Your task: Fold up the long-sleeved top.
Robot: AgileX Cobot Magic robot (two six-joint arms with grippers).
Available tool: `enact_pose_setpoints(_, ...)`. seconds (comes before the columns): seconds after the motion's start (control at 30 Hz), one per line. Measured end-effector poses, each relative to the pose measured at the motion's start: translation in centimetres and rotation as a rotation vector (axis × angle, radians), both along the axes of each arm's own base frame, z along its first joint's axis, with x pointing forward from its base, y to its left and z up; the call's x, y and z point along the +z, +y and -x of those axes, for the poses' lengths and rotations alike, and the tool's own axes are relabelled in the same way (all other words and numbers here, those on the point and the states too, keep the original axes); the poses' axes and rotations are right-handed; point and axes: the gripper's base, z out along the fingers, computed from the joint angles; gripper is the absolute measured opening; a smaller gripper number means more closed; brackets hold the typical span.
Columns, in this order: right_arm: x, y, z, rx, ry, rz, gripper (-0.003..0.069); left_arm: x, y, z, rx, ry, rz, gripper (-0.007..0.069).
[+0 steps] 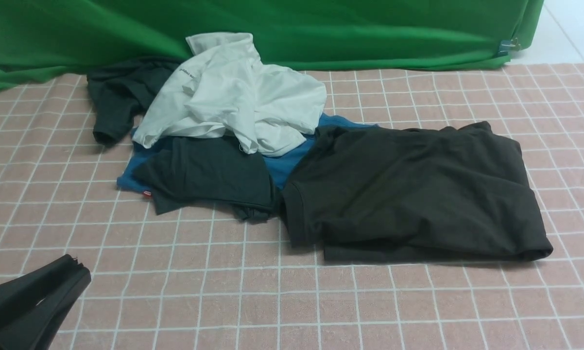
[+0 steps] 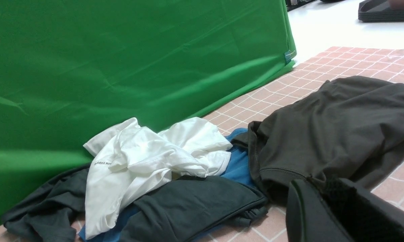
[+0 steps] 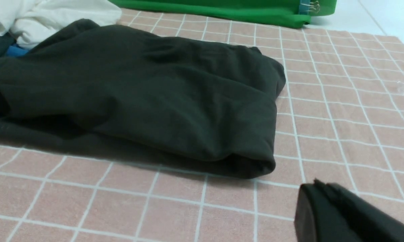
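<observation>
The long-sleeved top (image 1: 408, 189) is a big black garment lying folded into a thick rectangle on the right half of the checked cloth. It also shows in the left wrist view (image 2: 339, 127) and the right wrist view (image 3: 148, 97). My left gripper (image 1: 78, 265) is raised at the front left, well clear of the top, jaws shut on nothing (image 2: 318, 183). My right gripper (image 3: 318, 184) is out of the front view. In its wrist view it hovers over bare cloth just off the top's near right corner, jaws shut and empty.
A pile lies to the left of the top: a crumpled white shirt (image 1: 233, 92), a dark grey-green tee (image 1: 209, 170), a blue garment (image 1: 287, 163) underneath and another dark piece (image 1: 117, 97) at the back. A green backdrop (image 1: 272, 29) closes off the far edge.
</observation>
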Motion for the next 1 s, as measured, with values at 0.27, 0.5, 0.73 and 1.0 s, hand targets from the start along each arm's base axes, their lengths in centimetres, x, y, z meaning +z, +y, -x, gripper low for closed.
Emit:
enact_pose_setpoints(0.27, 0.06, 0.0, -0.01, 0.0, -0.006, -0.001, 0.0042, 0.0, 0.0, 0.0, 0.0, 0.0, 0.0, 0.001)
enact_pose_setpoints(0.5, 0.06, 0.0, -0.01, 0.0, -0.007, -0.001, 0.0049, 0.0, 0.0, 0.0, 0.0, 0.0, 0.0, 0.001)
enact_pose_setpoints(0.73, 0.06, 0.0, -0.01, 0.0, -0.007, -0.002, 0.0073, 0.0, 0.0, 0.0, 0.0, 0.0, 0.0, 0.001)
enact_pose_setpoints(1.0, 0.06, 0.0, -0.01, 0.0, -0.007, -0.002, 0.0096, -0.23, 0.09, -0.15, 0.023, -0.026, -0.003, 0.001)
